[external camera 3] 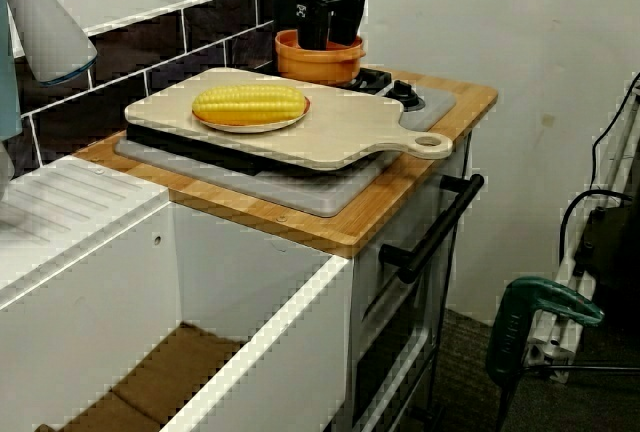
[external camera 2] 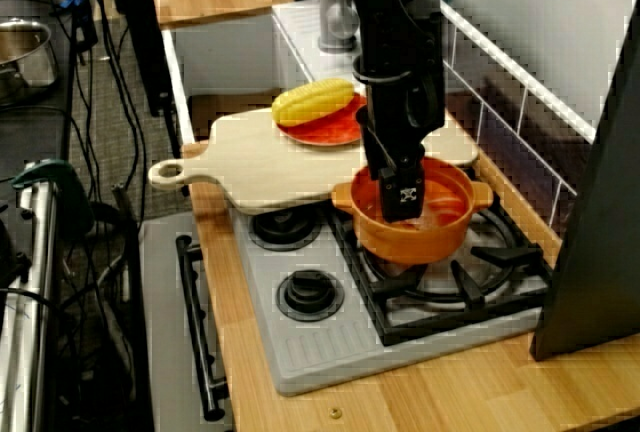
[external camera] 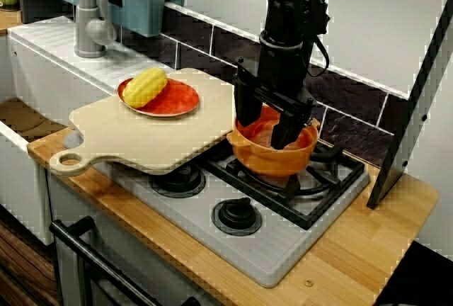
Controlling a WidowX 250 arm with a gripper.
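Observation:
My gripper (external camera: 269,130) reaches straight down into an orange pot (external camera: 277,162) that sits on the back burner of the stove. Its two black fingers stand apart inside the pot, with orange interior showing between them and nothing seen held. In the side view the gripper (external camera 2: 401,202) takes up only part of the pot (external camera 2: 412,244) mouth. From across the sink, the gripper (external camera 3: 330,24) and pot (external camera 3: 320,62) are at the far end. Left of the pot, a yellow corn cob (external camera: 145,86) lies on a red plate (external camera: 178,100) on a wooden cutting board (external camera: 141,136).
The cutting board overlaps the grey stove top (external camera: 283,242) and touches the pot's side. A grey faucet (external camera: 88,26) and white sink lie to the left. A black slanted panel (external camera: 414,100) leans at the right. An oven handle (external camera 3: 435,227) runs below the counter edge.

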